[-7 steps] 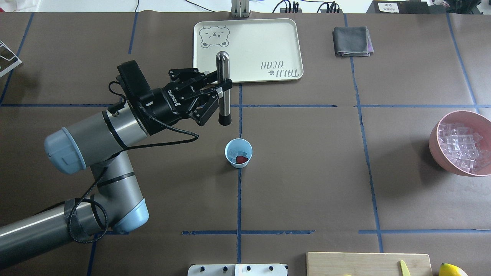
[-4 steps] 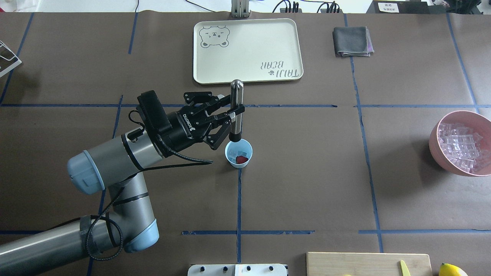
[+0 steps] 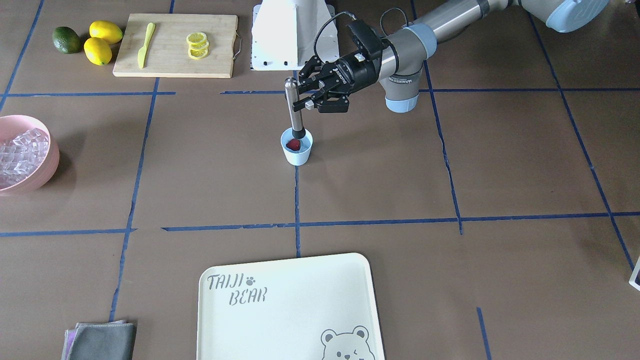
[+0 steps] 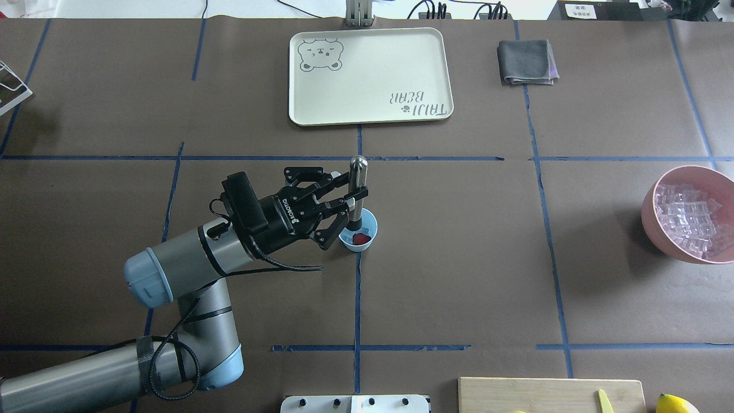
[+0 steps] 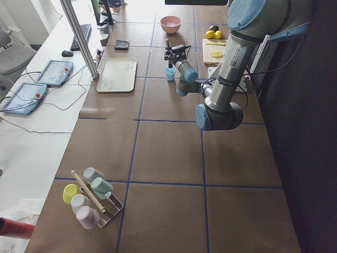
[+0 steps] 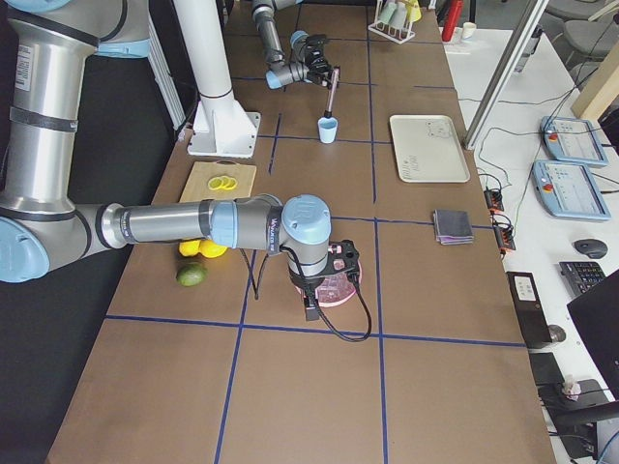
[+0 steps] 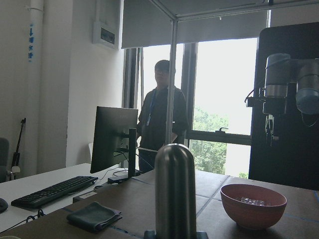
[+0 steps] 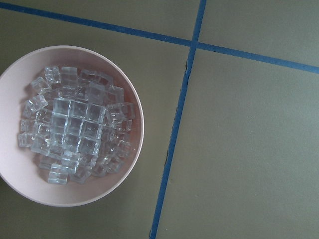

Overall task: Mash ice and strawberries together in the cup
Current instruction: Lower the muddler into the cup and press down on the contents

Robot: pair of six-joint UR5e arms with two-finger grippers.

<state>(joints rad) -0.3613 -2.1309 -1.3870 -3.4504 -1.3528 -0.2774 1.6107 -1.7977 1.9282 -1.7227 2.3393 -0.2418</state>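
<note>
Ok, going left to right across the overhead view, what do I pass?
The white wire rack at its corner → small light-blue cup → folded grey cloth → round pink bowl. Left out, overlapping the cup: the cream rectangular tray and the steel muddler clamped in the black left pincer.

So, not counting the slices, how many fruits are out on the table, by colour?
Yellow lemons: 2
Green fruit: 1
Red strawberry, in the cup: 1
Total: 4
</note>
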